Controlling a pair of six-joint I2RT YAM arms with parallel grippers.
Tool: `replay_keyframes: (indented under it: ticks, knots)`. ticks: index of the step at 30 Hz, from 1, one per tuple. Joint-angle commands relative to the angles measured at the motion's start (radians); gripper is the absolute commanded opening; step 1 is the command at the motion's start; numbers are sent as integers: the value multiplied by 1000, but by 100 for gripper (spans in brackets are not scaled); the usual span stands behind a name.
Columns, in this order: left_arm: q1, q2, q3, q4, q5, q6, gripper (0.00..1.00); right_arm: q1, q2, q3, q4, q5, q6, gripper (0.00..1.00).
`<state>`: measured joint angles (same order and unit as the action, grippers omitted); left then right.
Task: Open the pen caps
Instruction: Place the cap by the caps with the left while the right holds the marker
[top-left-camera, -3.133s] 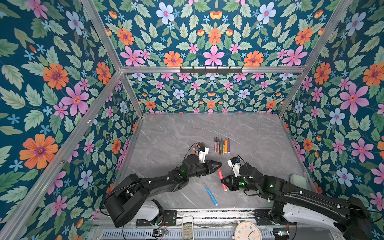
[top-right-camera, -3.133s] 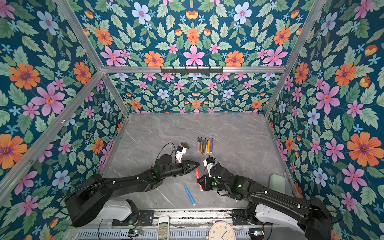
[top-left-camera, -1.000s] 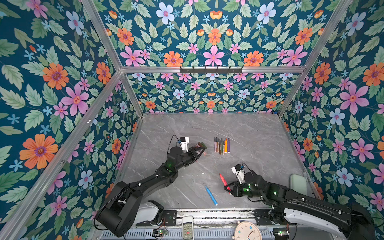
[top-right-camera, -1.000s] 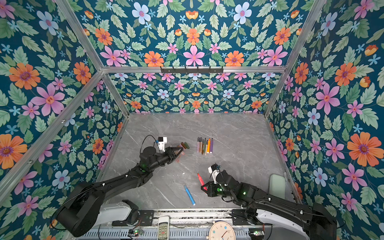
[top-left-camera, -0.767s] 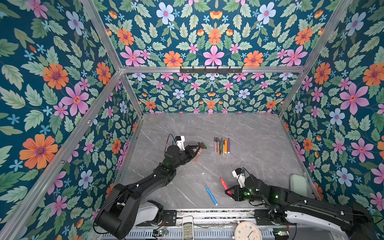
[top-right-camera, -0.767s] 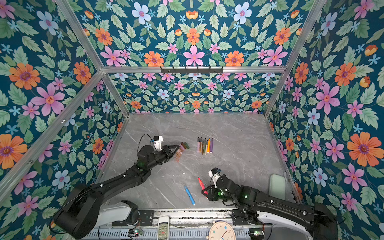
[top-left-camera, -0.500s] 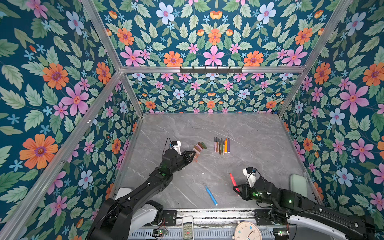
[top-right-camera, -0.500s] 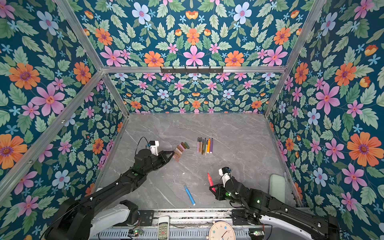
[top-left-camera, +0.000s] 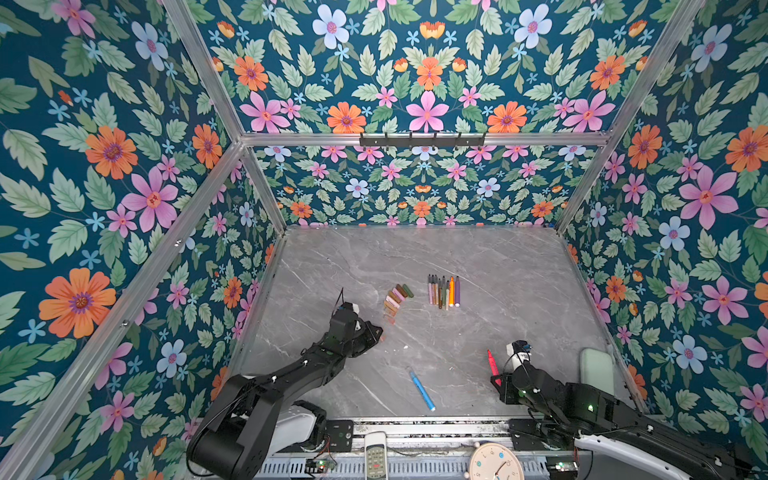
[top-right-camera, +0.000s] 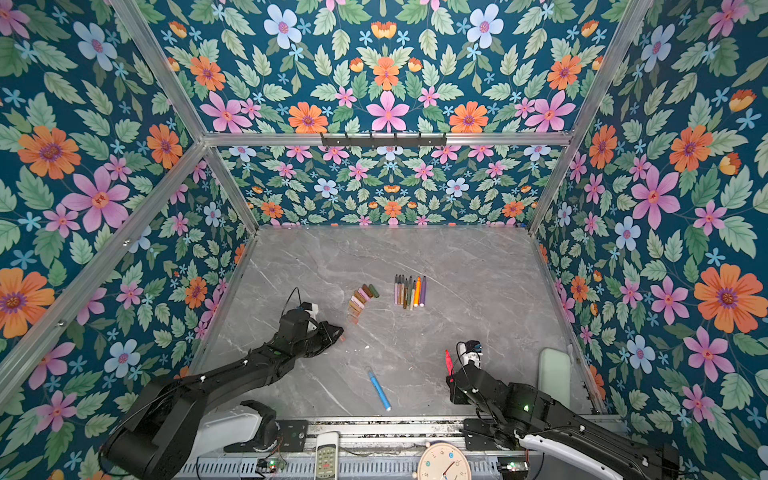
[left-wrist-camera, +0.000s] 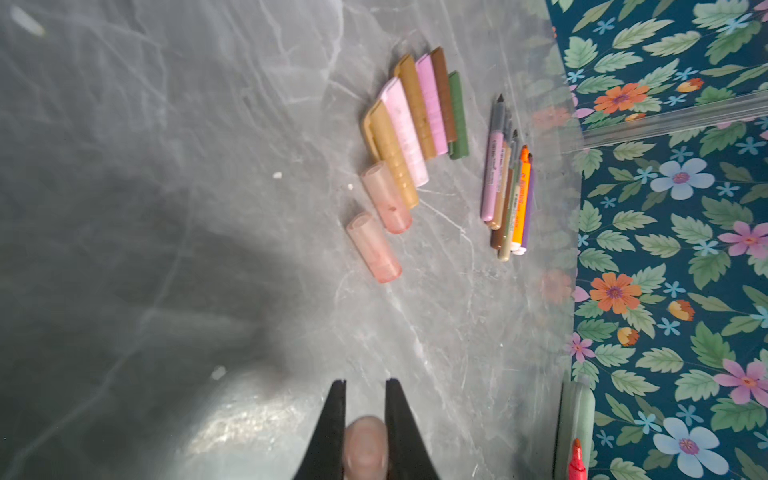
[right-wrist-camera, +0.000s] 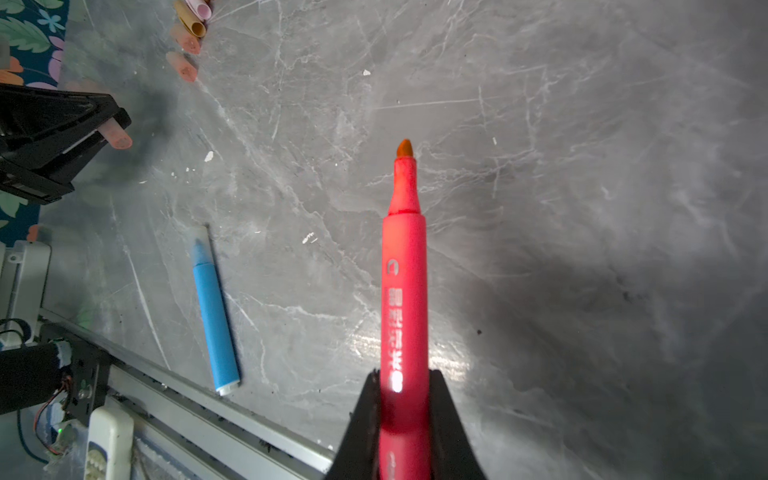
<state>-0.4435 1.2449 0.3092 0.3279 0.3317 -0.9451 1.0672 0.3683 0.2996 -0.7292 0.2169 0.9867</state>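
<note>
My left gripper (left-wrist-camera: 365, 384) is clamped on a pale pink cap (left-wrist-camera: 365, 446), my right gripper (right-wrist-camera: 403, 378) on the uncapped red pen (right-wrist-camera: 405, 257)

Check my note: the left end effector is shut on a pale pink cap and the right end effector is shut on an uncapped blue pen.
Wrong colour: the right end effector is shut on an uncapped red pen, as the right wrist view shows. The rest stands.

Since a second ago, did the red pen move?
Yes. The red pen, held by the right gripper, went right, away from the still blue pen.
</note>
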Motion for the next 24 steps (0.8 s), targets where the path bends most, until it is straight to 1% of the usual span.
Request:
replay_keyframes:
  ticks: [1, 3, 7, 13, 14, 15, 16, 17, 18, 20, 21, 24]
  knots:
    - [5, 60, -1, 107, 60, -38, 0, 0, -2, 4, -1, 24, -13, 0]
    - [9, 96, 3, 135, 65, -57, 0, -1, -6, 1, -2, 24, -13, 0]
    - [12, 142, 29, 129, 24, -68, 0, 0, -16, 1, -5, 22, -13, 0]
    - [20, 160, 47, 122, -34, -93, 0, 0, -22, -2, -6, 22, -13, 0]
    - [23, 162, 45, 129, -38, -99, 2, -1, -22, -2, -7, 22, -13, 0]
    - [25, 164, 45, 134, -40, -102, 5, -1, -22, -2, -6, 22, -13, 0]
    - [29, 169, 45, 143, -36, -105, 13, -1, -22, -2, -5, 22, -13, 0]
    - [33, 176, 46, 152, -30, -108, 18, -1, -22, -3, -6, 22, -13, 0]
    - [34, 182, 47, 159, -27, -111, 24, 0, -22, -3, -5, 22, -13, 0]
    - [39, 194, 43, 180, -17, -118, 41, -1, -22, -4, -6, 23, -12, 0]
    - [41, 200, 42, 190, -12, -121, 46, -1, -22, -4, -5, 23, -11, 0]
    - [42, 213, 35, 218, 2, -130, 49, -1, -21, -4, -5, 22, -11, 0]
